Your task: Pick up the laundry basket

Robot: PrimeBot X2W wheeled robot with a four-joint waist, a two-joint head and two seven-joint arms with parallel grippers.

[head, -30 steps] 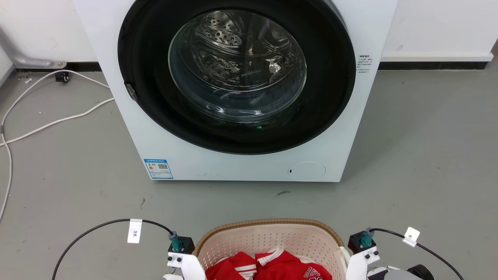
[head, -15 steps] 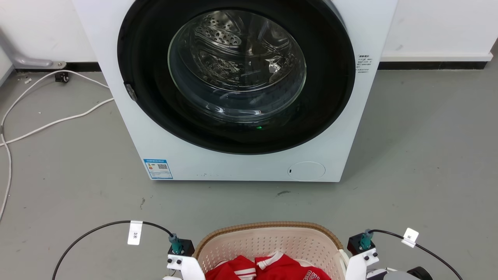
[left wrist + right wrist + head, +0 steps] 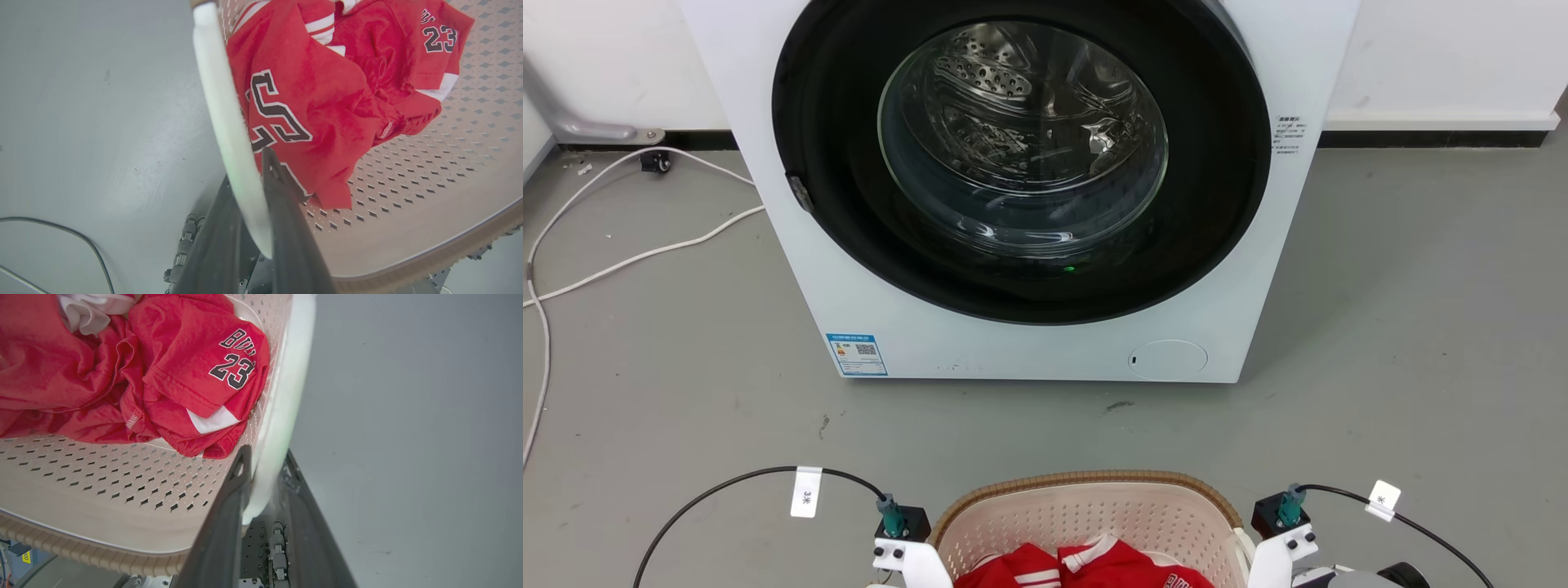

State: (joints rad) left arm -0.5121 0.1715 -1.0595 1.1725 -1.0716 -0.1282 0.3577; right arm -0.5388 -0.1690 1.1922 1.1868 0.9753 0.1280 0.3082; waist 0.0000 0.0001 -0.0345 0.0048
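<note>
The laundry basket (image 3: 1086, 477), cream and perforated with a brown woven rim, sits at the bottom centre of the head view and holds a red jersey (image 3: 1094, 566) marked 23. In the left wrist view my left gripper (image 3: 246, 171) is shut on the basket's white loop handle (image 3: 218, 102), one finger on each side. My right gripper (image 3: 265, 457) is clamped the same way on the opposite white handle (image 3: 286, 396). The jersey (image 3: 310, 94) lies bunched on the basket floor (image 3: 102, 465). Both wrists (image 3: 903, 531) flank the basket in the head view.
A white front-loading washing machine (image 3: 1029, 343) with its round glass door shut stands just beyond the basket. White cables (image 3: 629, 253) trail over the grey floor at the left. Black wrist cables (image 3: 727, 482) loop out to both sides.
The basket and both wrists have slid slightly toward the bottom edge of the head view. Both grippers remain shut on the handles. The camera has shifted a little.
</note>
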